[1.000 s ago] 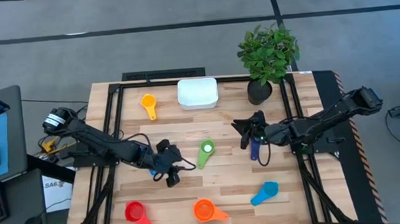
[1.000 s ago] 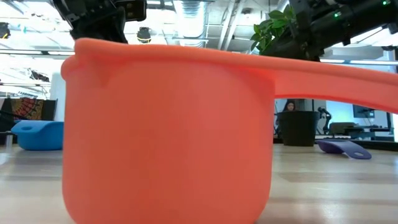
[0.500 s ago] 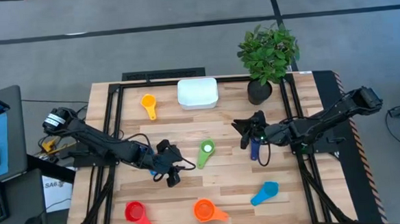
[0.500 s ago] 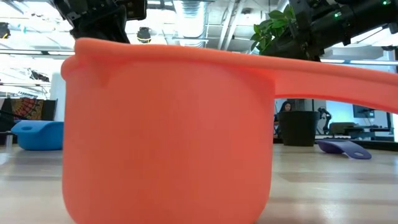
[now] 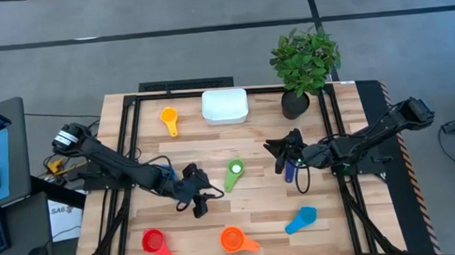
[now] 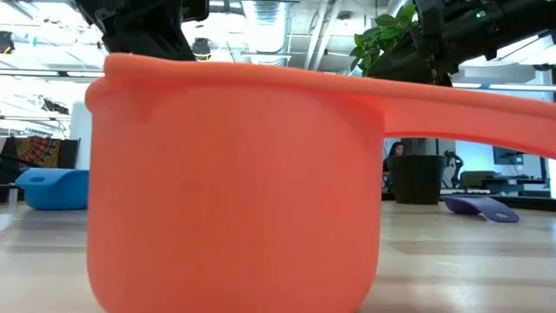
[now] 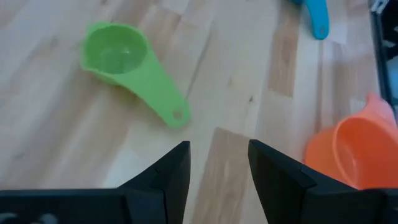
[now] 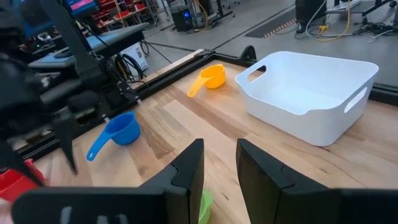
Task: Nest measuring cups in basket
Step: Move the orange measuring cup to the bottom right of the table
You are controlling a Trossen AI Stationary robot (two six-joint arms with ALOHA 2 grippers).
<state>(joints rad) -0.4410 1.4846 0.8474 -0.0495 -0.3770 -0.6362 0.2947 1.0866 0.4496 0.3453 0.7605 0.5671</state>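
My left gripper (image 5: 198, 198) is open and empty above bare wood, between the green cup (image 5: 234, 174) and the orange cup (image 5: 233, 239); both show in the left wrist view, the green cup (image 7: 118, 59) and the orange cup (image 7: 348, 152). My right gripper (image 5: 279, 154) is open and empty, held high, with the dark blue cup (image 5: 290, 169) below its wrist. The white basket (image 5: 225, 106) stands at the far middle with the yellow cup (image 5: 169, 119) to its left. The red cup (image 5: 154, 242) and the light blue cup (image 5: 301, 219) lie near the front edge. The blue cup (image 8: 118, 132) lies by my left arm.
A potted plant (image 5: 302, 69) in a black pot stands at the far right, next to the basket. Black rails (image 5: 127, 148) run along the table's left and right sides. In the low view the orange cup (image 6: 234, 183) fills most of the picture.
My left gripper has moved a little toward the table's near edge, still open. The cups have stayed where they were.
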